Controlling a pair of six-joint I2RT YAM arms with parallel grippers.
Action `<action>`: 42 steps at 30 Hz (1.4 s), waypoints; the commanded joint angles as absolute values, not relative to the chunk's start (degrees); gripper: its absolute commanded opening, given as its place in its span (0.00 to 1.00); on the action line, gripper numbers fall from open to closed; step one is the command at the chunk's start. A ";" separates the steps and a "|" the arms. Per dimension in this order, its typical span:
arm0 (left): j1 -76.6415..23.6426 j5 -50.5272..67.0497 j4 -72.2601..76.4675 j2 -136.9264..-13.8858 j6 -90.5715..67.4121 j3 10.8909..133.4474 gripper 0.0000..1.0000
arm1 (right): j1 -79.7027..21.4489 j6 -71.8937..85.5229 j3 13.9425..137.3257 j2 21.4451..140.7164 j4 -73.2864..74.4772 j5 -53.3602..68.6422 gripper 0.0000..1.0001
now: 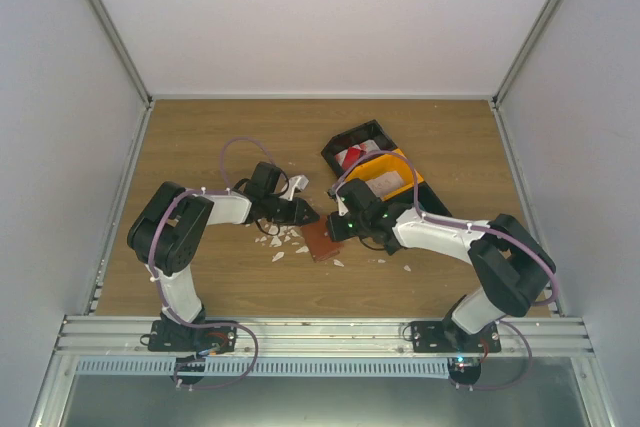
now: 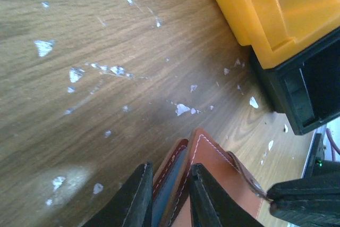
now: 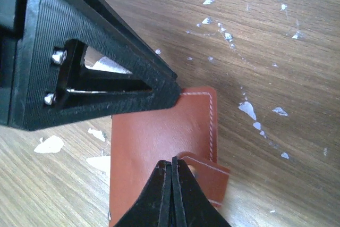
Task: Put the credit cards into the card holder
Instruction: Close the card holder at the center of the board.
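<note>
Wooden table (image 1: 200,147) | card holder (image 1: 320,242), tab rightward | left pincer (image 2: 171,168) closing on it, right pincer (image 3: 171,164) shut

Wood-grain table (image 1: 200,147) inside white enclosure walls. Irregular white scraps (image 1: 283,240) of mixed sizes scattered mid-table. Yellow-orange bin (image 1: 405,165) right of centre, butted against a black bin (image 1: 362,132) on its far-left side, both askew. Aluminium rail (image 1: 320,332) along the near edge

Overhead looks down; close wrist views seemingly share the card holder (image 3: 154,131).
</note>
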State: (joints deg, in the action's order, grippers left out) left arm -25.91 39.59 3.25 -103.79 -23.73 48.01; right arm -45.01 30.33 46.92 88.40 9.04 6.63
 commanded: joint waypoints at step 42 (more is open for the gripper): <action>-23.96 28.16 2.63 -80.41 -32.60 30.54 0.44 | -48.19 28.76 68.55 102.44 40.49 -2.57 0.14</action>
State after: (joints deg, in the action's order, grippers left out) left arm -24.32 27.79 0.60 -81.87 -32.18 31.64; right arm -47.86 27.83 67.20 101.93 38.79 -1.63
